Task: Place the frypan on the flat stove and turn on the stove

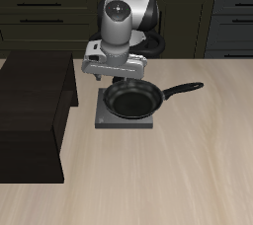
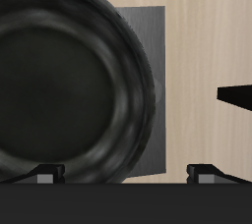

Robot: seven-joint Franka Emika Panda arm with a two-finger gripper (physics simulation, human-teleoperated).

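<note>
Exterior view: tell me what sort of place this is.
Probably a simulated kitchen: a frypan sits on a flat stove on a light wooden table, with dark drawer cabinets along the back.

My arm comes in from the back of the counter, upper links upright, wrist bent over so the hand points straight down. My claw (image 1: 111, 77) hangs low at the rear of the work area, its grey body broad-side to the front camera. Fingers mostly hidden under the hand there. In the wrist view, only my two fingertips (image 2: 47, 173) show, set wide apart with the frypan's rim between them.
</note>
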